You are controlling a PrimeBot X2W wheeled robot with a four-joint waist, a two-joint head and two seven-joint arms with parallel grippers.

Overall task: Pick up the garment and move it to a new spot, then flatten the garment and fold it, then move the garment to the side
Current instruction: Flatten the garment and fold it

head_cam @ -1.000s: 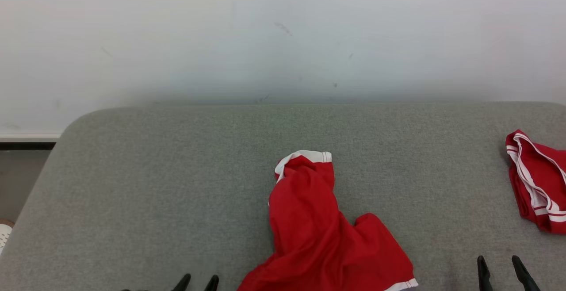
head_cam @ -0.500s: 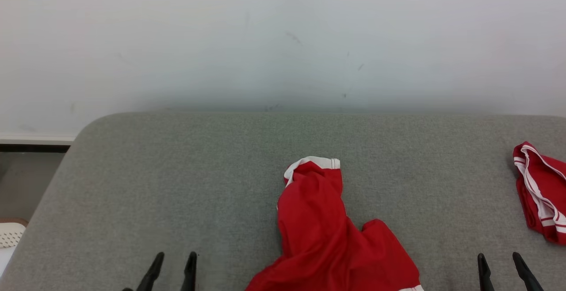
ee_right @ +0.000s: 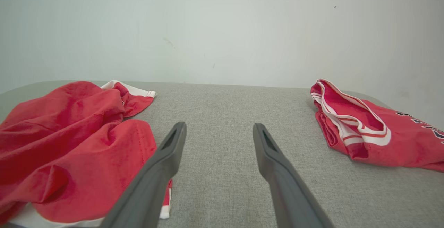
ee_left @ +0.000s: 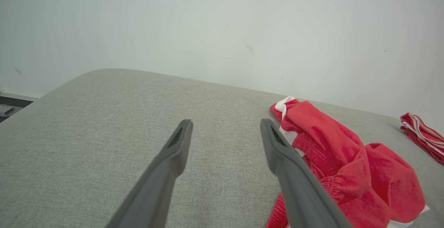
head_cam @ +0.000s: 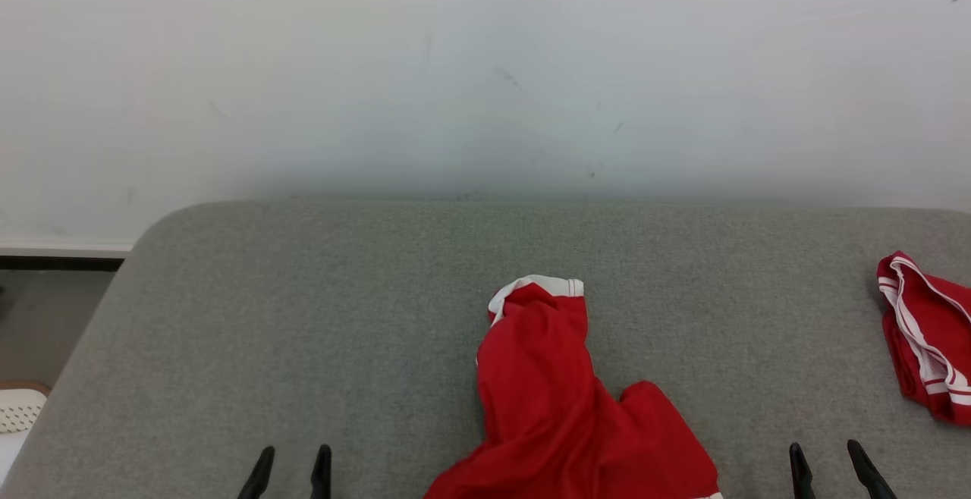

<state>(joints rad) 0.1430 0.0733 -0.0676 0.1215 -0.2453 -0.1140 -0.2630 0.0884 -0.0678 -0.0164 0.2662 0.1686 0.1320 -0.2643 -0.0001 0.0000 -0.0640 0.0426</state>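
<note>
**Both grippers open, red garment crumpled between them**

From the head, we see the red garment [head_cam: 565, 400] lying crumpled on the grey cushion [head_cam: 303, 317], at the middle of the near edge. Its white-trimmed end points toward the white wall [head_cam: 485, 67]. Our left gripper [head_cam: 296, 450] sits at the lower left, fingers apart and holding nothing, with a strip of bare cushion between it and the cloth. Our right gripper [head_cam: 824, 446] sits at the lower right, also spread and empty, clear of the garment. A second red piece [head_cam: 922, 332] with white stripes lies at the far right edge.

From the left wrist, the left gripper [ee_left: 226, 122] stands wide over bare cushion. The red garment [ee_left: 333, 151] lies heaped just right of the right-hand finger, which overlaps it in this view; we cannot tell whether they touch. The second red piece [ee_left: 421, 134] lies well beyond it.

From the right wrist, the right gripper [ee_right: 219, 125] is open over bare cushion. The red garment [ee_right: 69, 134] lies to its left and the second red piece [ee_right: 364, 131] to its right, dark lettering along its edge.
</note>
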